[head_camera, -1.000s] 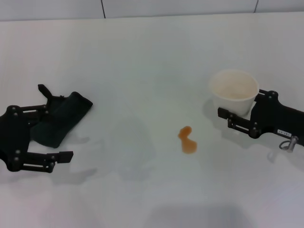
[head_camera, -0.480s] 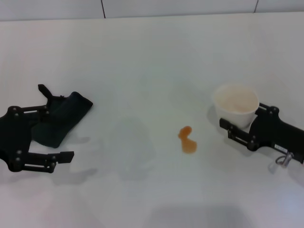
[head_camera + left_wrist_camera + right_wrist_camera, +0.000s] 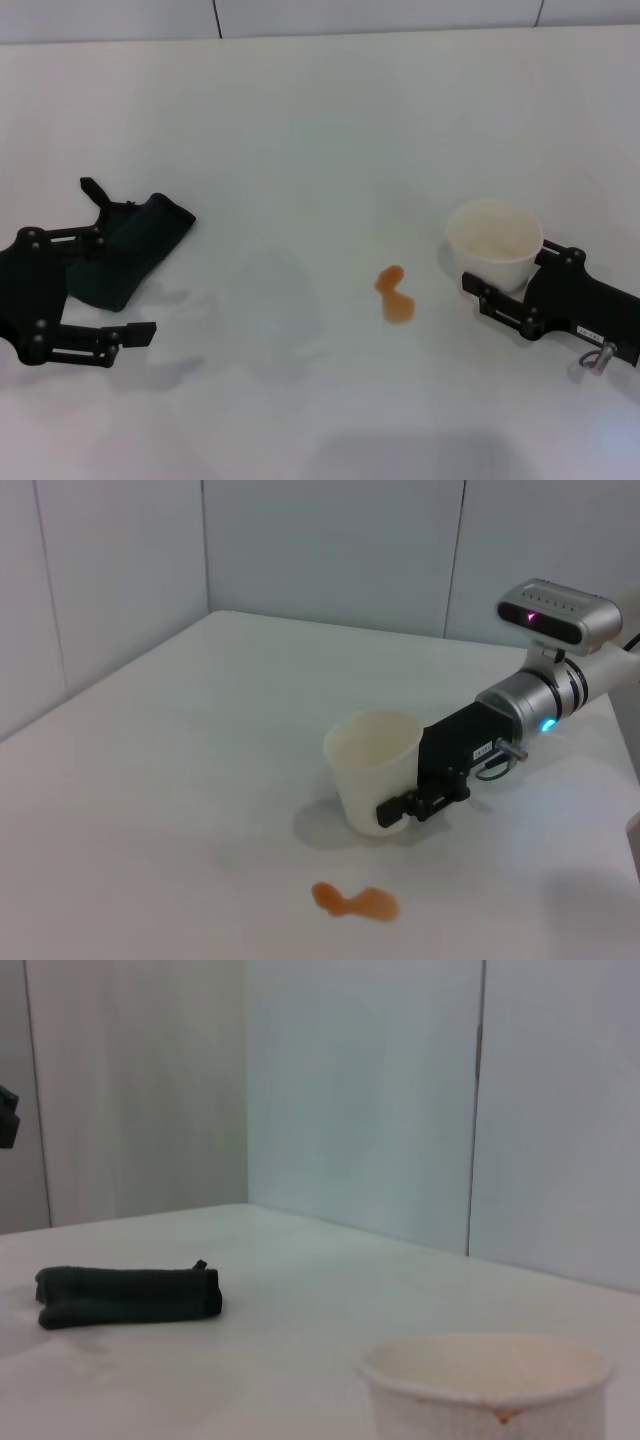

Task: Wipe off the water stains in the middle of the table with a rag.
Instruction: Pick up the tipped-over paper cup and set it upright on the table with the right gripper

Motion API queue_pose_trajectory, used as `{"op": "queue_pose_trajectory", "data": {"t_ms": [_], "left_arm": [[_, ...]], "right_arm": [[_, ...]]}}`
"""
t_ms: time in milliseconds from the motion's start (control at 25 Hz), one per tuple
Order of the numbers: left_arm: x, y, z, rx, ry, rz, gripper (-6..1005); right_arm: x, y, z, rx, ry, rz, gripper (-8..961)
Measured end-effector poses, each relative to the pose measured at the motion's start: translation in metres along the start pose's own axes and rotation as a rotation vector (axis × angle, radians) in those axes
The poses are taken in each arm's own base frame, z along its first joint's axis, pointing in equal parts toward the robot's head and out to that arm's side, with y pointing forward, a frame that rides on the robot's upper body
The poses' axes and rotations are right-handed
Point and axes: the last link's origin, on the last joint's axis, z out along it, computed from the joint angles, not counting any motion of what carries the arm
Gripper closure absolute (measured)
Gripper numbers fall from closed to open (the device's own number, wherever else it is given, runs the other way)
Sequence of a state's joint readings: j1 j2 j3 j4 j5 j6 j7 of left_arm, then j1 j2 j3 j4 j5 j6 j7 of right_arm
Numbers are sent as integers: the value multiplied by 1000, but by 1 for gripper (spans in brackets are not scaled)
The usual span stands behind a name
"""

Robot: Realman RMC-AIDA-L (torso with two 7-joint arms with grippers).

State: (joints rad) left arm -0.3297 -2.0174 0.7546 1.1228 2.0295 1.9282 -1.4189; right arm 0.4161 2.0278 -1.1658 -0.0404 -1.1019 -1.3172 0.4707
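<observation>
The water stains [image 3: 394, 294] form a small orange-brown blotch in the middle of the white table [image 3: 300, 130], also visible in the left wrist view [image 3: 355, 902]. The dark rag [image 3: 125, 255] lies at the left, below my open left gripper [image 3: 125, 282]. It shows as a folded cloth [image 3: 128, 1295] in the right wrist view. My right gripper [image 3: 505, 268] is shut on a white paper cup [image 3: 495, 240], upright just right of the stains. From the left wrist view, the right gripper [image 3: 410, 795] clamps the cup [image 3: 372, 780] from its side.
A pale wall with vertical seams [image 3: 216, 15] runs behind the table's far edge. The cup [image 3: 487, 1385] fills the near part of the right wrist view.
My right gripper has lowered the cup to the table. The left gripper and the rag have stayed put.
</observation>
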Motion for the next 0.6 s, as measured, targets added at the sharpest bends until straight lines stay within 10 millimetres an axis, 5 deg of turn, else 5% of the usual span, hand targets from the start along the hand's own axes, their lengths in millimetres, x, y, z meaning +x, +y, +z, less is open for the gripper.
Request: {"op": "queue_pose_trajectory", "data": {"t_ms": [320,600], "left_arm": [[-1,1,0,-4,-1,-3,159],[-3,3,-2,-1,1,-10,162]], "right_arm": [[4,2,-3,5,15,17,270],[4,5,-5,-3,3,27,79]]}}
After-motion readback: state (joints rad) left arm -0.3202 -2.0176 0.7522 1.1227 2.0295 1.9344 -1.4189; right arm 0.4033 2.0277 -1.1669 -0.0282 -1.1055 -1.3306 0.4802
